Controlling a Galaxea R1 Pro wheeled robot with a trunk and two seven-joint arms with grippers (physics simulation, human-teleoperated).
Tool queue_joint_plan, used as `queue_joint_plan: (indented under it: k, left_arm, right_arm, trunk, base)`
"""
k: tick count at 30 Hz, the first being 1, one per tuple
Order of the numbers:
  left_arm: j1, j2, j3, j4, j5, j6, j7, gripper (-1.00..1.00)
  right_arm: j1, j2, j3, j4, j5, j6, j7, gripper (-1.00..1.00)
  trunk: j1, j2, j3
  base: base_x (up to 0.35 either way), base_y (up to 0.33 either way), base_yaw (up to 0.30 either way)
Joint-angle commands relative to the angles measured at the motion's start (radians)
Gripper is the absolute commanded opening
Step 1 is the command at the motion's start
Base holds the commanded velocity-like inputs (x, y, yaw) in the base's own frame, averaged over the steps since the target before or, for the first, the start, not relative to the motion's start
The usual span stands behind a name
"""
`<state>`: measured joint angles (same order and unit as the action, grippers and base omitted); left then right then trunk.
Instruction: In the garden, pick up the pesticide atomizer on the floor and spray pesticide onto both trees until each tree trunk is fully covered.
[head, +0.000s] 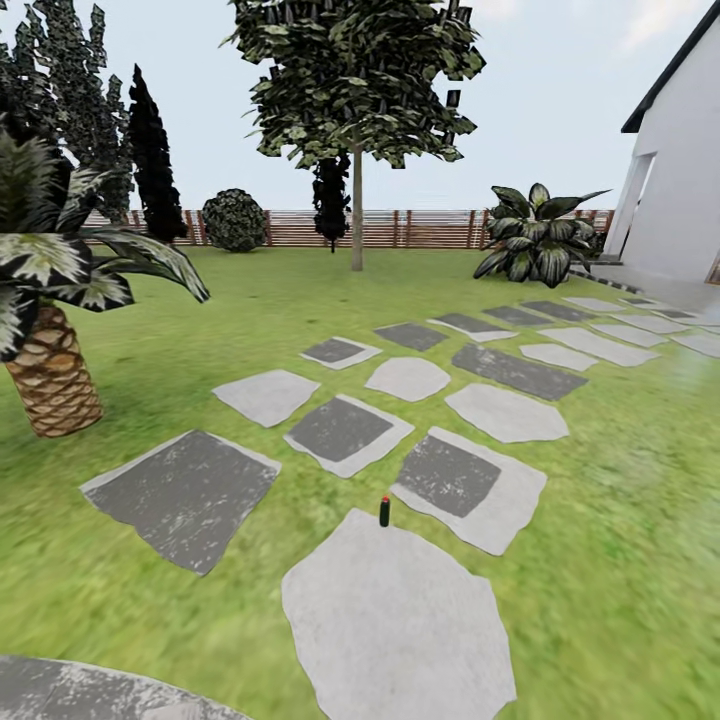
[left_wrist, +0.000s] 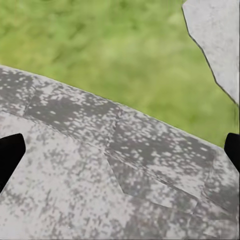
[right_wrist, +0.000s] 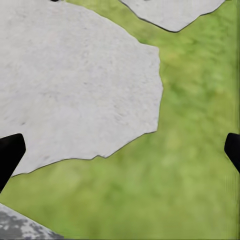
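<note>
Green grass lawn (head: 620, 520) spreads out ahead, crossed by a path of flat grey and pale stepping stones and closed off at the back by a reddish-brown slatted wooden fence (head: 420, 228). Right in the middle, the small dark bottle-like atomizer with a red top (head: 384, 511) stands upright at the far edge of the big pale stone slab (head: 400, 620), just one of it, too small to read any label. One tall tree with a straight pale trunk (head: 357, 205) rises near the fence, dark leaves high above. Off to the left sits one scaly brown palm (head: 50, 370), with a thin black conifer (head: 153, 165) and a round bush (head: 234, 220) behind. One broad-leaved plant (head: 535, 240) grows beside the white house wall (head: 680, 190) on the right. Over at the wrists, the left gripper (left_wrist: 120, 150) shows dark fingertips at both edges, spread wide above a mottled grey stone (left_wrist: 100, 175). Same story for the right gripper (right_wrist: 120, 152), spread apart with nothing between, hanging over grass beside a pale slab
</note>
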<state>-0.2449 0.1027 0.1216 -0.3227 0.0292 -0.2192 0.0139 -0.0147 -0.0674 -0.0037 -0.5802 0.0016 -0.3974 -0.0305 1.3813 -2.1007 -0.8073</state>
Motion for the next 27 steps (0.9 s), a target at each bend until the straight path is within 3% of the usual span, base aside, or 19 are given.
queue_joint_plan:
  k: [1, 20, 27]
  left_arm:
    - [-0.001, 0.000, 0.000, 0.001, 0.003, -0.003, 0.001, 1.00]
    - [-0.001, 0.000, 0.000, 0.001, 0.003, -0.003, 0.001, 1.00]
    - [-0.001, 0.000, 0.001, 0.001, 0.003, -0.003, 0.001, 1.00]
  right_arm:
    - [-0.001, 0.000, 0.001, 0.001, 0.000, -0.003, -0.003, 1.00]
    - [-0.001, 0.001, 0.002, 0.001, 0.000, -0.003, -0.003, 1.00]
    - [-0.001, 0.001, 0.002, 0.001, 0.000, -0.003, -0.003, 1.00]
  trunk:
    - [0.000, 0.000, -0.001]
    - [0.000, 0.000, -0.001]
    - [0.000, 0.000, -0.001]
  base:
    - [0.198, -0.230, 0.000]
    - [0.202, -0.228, 0.000]
    - [0.204, -0.227, -0.214]
